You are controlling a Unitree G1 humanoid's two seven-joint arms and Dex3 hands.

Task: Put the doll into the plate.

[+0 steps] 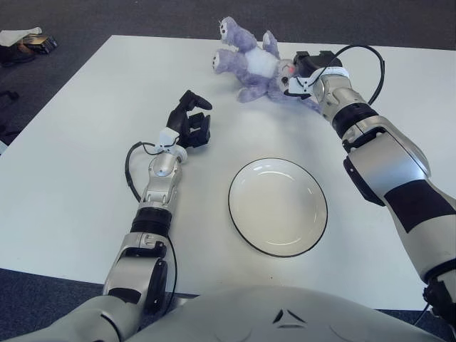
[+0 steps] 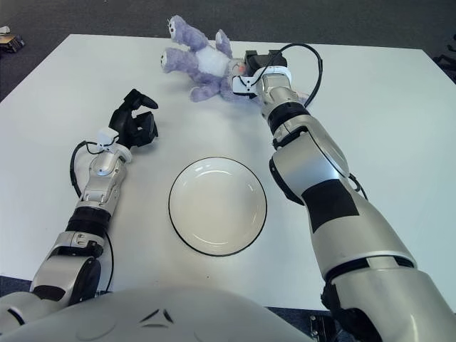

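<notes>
A purple and white plush doll (image 1: 254, 65) lies on its back at the far middle of the white table (image 1: 71, 164). My right hand (image 1: 305, 70) is at the doll's right end, its fingers still mostly open at the doll's head. A white plate (image 1: 278, 206) with a dark rim sits empty nearer to me, about a hand's length below the doll. My left hand (image 1: 191, 122) hovers to the left of the plate, fingers loosely curled and holding nothing.
A black cable (image 1: 367, 53) loops from my right wrist over the table. Dark carpet (image 1: 128, 18) lies beyond the far edge of the table. Some small objects (image 1: 25, 41) lie on the floor at the far left.
</notes>
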